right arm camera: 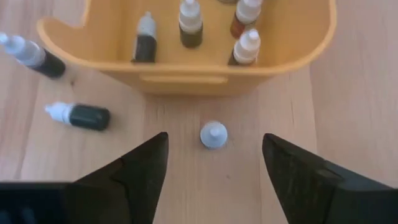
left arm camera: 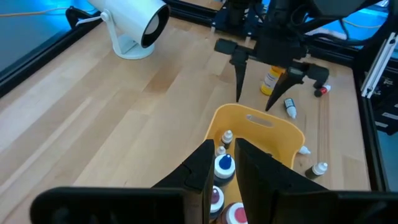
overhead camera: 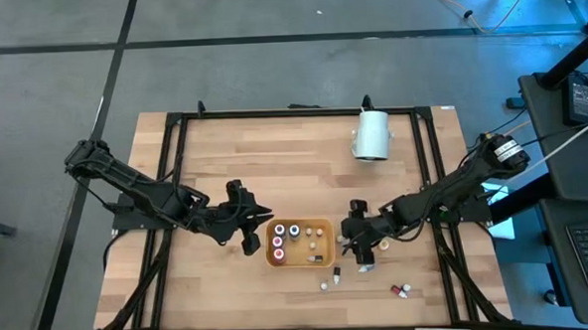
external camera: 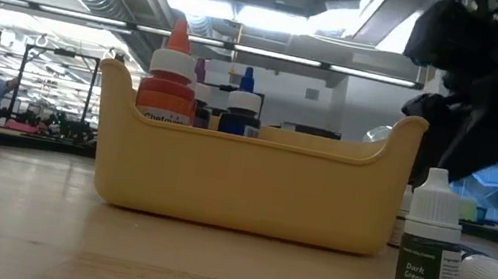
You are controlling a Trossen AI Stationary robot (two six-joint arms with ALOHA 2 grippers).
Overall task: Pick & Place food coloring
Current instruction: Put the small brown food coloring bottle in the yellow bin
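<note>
Right pincer gaped over a standing bottle

The wooden desk [overhead camera: 225, 168] sat in an open workshop; the orange tray [right arm camera: 186, 78] held several food coloring bottles. The right pincer [right arm camera: 214, 165], partly open, straddled an upright white-capped bottle [right arm camera: 213, 134] beside the tray: best lowered centred, squeezing gently. The left pincer [left arm camera: 221, 165] hovered nearly clenched, empty, over the tray

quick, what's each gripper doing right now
Left gripper: nearly closed, holding nothing, at the tray.
Right gripper: open, empty, over a white-capped bottle.
</note>
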